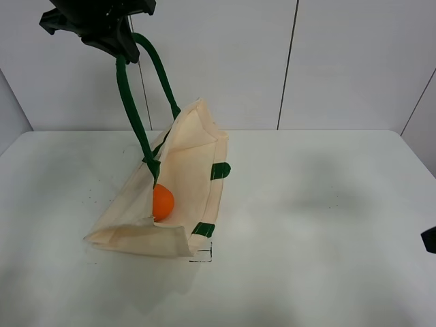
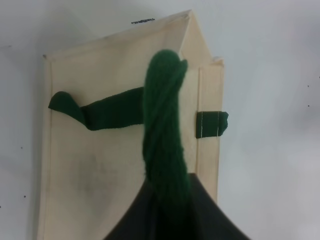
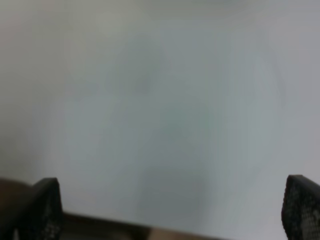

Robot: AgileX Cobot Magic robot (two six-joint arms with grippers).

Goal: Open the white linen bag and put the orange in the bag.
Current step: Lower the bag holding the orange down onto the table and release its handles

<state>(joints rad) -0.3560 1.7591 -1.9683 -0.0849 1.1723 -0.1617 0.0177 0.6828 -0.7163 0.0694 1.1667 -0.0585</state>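
The white linen bag (image 1: 187,160) lies on the table left of centre, its mouth lifted open. My left gripper (image 1: 124,49) is high at the top left, shut on one dark green handle (image 1: 129,102) and pulling it up. The orange (image 1: 162,201) sits inside the open mouth, on the lower cloth layer. In the left wrist view the bag (image 2: 100,165) lies below the held handle (image 2: 165,125); the orange is hidden there. My right gripper (image 3: 172,205) is open and empty, only just showing at the right edge (image 1: 430,240), far from the bag.
The white table (image 1: 320,204) stretches to the right of the bag. A small black corner mark (image 1: 204,257) is on the table by the bag's near corner. A white panelled wall (image 1: 340,61) stands behind.
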